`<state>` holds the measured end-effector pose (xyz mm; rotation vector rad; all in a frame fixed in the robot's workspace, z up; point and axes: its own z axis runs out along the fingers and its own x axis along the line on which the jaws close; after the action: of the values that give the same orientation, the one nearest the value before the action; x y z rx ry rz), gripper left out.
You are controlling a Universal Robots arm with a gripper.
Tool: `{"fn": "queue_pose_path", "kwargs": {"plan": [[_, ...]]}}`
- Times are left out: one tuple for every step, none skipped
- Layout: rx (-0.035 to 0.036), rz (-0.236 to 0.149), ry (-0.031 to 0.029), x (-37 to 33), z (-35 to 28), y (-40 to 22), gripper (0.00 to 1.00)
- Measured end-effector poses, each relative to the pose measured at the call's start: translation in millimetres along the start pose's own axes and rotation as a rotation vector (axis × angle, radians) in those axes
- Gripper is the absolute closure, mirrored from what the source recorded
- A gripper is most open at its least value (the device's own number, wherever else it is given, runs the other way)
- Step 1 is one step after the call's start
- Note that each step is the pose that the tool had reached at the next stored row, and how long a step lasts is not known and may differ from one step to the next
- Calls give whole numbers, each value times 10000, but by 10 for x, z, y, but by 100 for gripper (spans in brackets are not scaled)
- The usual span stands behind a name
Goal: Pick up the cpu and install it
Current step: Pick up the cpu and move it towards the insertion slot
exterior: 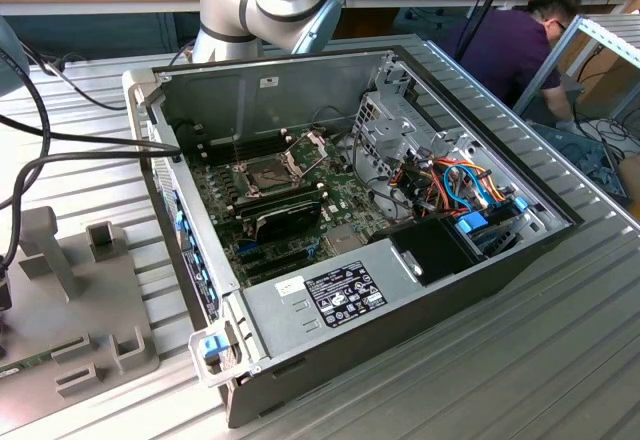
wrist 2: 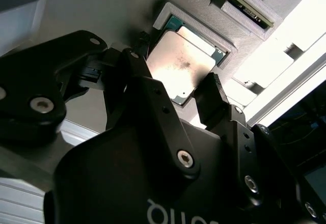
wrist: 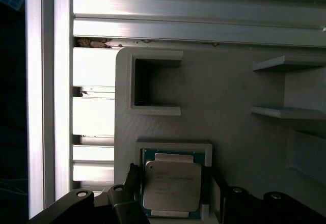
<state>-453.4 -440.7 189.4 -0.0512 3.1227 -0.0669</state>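
The cpu [wrist 2: 179,63] is a small square chip with a dull silvery top. It lies flat in a shallow square pocket of a grey plastic holder [wrist: 229,107]. In both wrist views my gripper [wrist 2: 174,76] hangs just over it, open. One black finger [wrist 2: 136,63] stands at one side of the chip and the other finger [wrist 2: 213,95] at the opposite side. In the first wrist view the cpu [wrist: 170,186] shows a small gap to the finger [wrist: 218,186] beside it. The dark cpu socket [exterior: 265,172] on the motherboard has its metal frame [exterior: 310,145] hinged up.
The open computer case [exterior: 330,300] lies on a ribbed metal table [exterior: 560,360], with a drive cage and coloured cables at the exterior view's right. The grey holder [exterior: 70,300] stands at the exterior view's left. Black cables [exterior: 60,140] run beside the case. A person [exterior: 525,45] sits behind.
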Motion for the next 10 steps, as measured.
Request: {"fn": "queue_pose_path", "kwargs": {"plan": [[0,0,0,0,-1,0,37],[0,0,1,0,-3,0,37],[1,0,1,0,-5,0,37],[0,0,-1,0,-6,0,37],[0,0,-1,0,-6,0,37],[0,0,-1,0,-6,0,37],[0,0,0,0,-7,0,37],[0,0,0,0,-7,0,37],[2,-1,3,2,-9,-1,37],[1,0,2,2,-9,0,37]]}}
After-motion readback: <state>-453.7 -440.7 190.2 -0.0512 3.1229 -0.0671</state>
